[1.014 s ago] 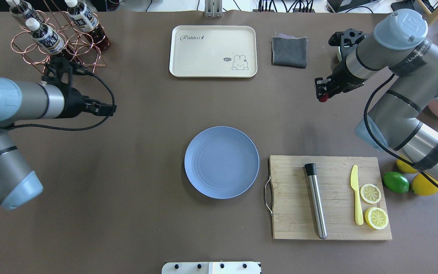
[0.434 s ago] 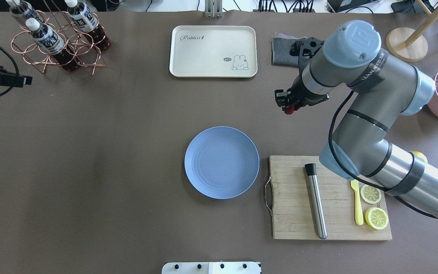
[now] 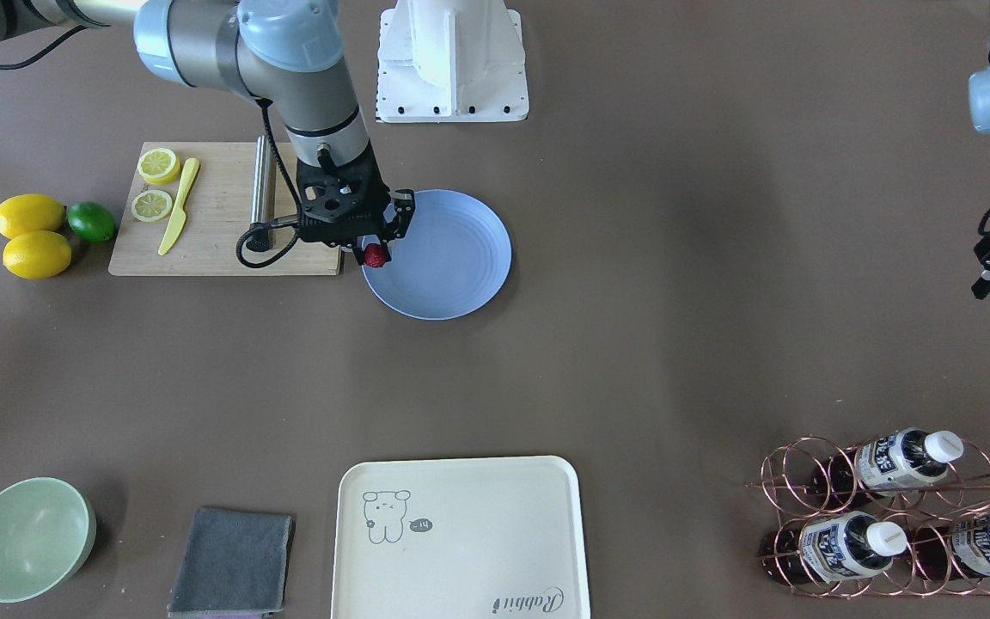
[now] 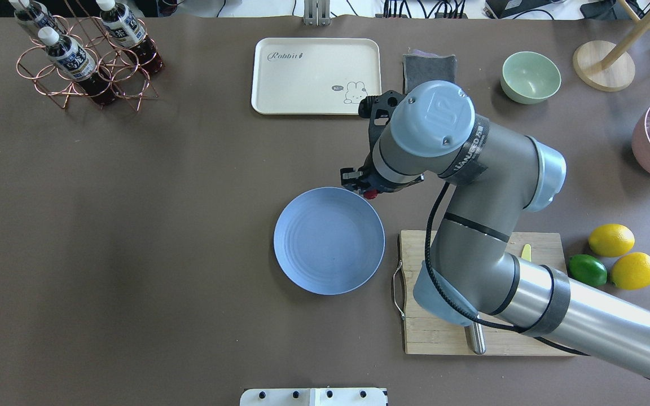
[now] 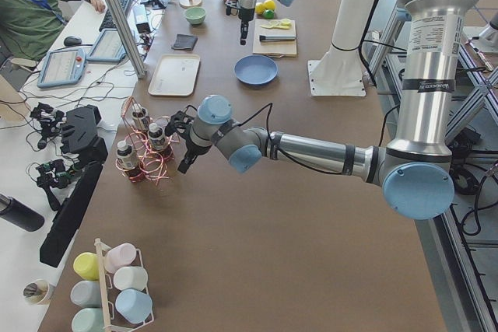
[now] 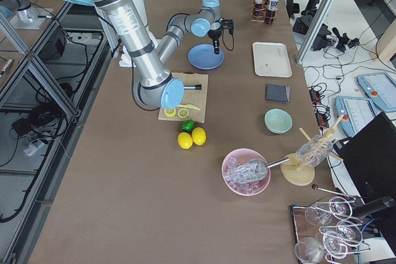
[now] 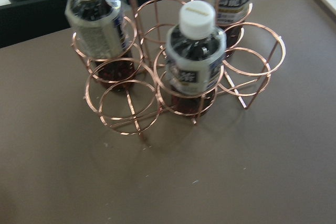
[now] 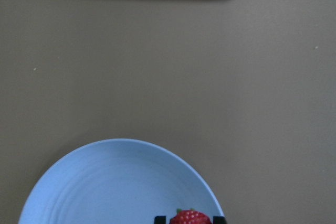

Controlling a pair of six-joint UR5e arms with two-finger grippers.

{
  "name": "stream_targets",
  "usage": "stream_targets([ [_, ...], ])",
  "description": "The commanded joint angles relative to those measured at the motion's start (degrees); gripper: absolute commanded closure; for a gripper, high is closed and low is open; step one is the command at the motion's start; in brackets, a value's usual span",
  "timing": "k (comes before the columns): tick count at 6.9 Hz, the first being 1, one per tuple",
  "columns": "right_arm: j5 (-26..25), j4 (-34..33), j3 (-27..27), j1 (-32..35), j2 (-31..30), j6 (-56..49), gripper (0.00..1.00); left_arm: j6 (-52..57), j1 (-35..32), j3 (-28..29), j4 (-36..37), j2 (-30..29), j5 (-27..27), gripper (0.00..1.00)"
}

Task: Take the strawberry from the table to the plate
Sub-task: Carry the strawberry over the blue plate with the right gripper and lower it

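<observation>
The small red strawberry [image 4: 370, 195] hangs between the fingers of my right gripper [image 4: 365, 192], which is shut on it. It is just above the far right rim of the light blue plate [image 4: 325, 248]. The right wrist view shows the strawberry [image 8: 190, 217] at the bottom edge, over the plate's rim [image 8: 121, 182]. From the front, the strawberry [image 3: 375, 255] is at the plate's [image 3: 452, 258] left edge. My left gripper [image 3: 989, 271] is far off beside the bottle rack. I cannot tell whether it is open or shut.
A wooden cutting board [image 3: 211, 223] with lemon slices, a yellow knife and a steel rod lies right of the plate. Two lemons [image 4: 611, 239] and a lime [image 4: 587, 269] sit beyond it. A cream tray [image 4: 316, 75], grey cloth [image 4: 429, 65], green bowl [image 4: 530, 76] and bottle rack [image 4: 82, 62] line the far side.
My right arm has swung left and nearer, carrying the strawberry to the plate's rim. My left arm has drawn back left, out of the overhead view.
</observation>
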Motion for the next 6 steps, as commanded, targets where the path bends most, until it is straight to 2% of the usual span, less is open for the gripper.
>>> stream_targets([
  [1, -4.68, -0.02, -1.36, -5.89, 2.27, 2.79, 1.00, 12.11, -8.32, 0.39, 11.27, 0.11, -3.84, 0.02],
  [2, -6.95, 0.24, -2.07, -7.65, 2.37, 2.80, 1.00, 14.24, -10.62, 0.56, 13.40, 0.55, -7.34, 0.02],
  [4, -8.12, 0.60, -4.35, -8.64, 2.81, 2.54, 1.00, 19.27, -12.49, 0.12, 13.42, 4.58, -9.38, 0.02],
  [6, -8.81, 0.95, -7.95, -8.64, 4.39, 2.36, 1.00, 19.36, -13.46, 0.21, 13.51, 5.12, -9.57, 0.02],
])
